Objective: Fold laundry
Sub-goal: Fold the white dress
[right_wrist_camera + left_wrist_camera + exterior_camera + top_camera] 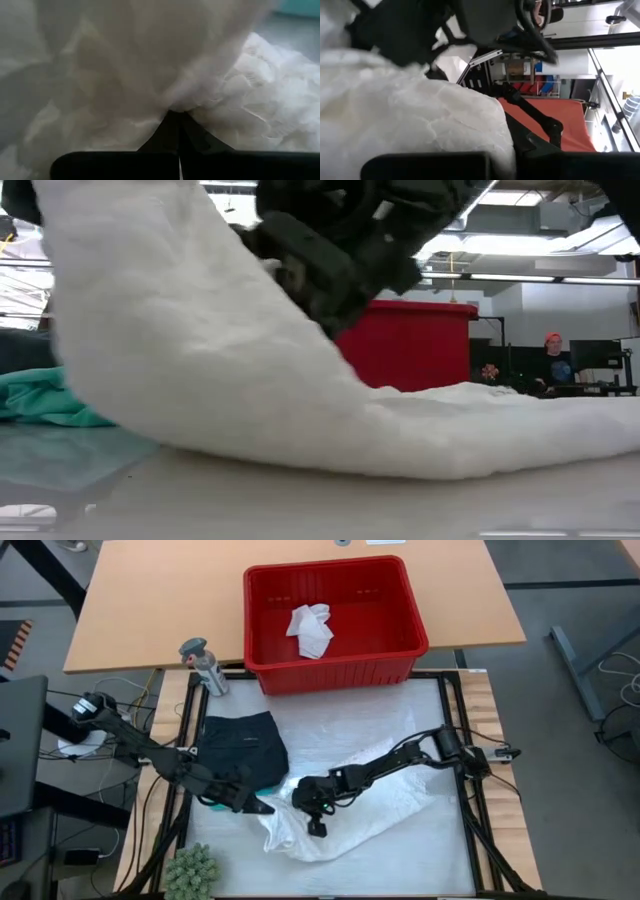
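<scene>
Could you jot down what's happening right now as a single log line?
fold laundry | right gripper jaws shut on white garment | left gripper shut at its edge | black shorts aside

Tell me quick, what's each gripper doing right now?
Left gripper: shut on the white garment, at its edge beside the black shorts.
Right gripper: shut on the white garment, pinching a fold.
</scene>
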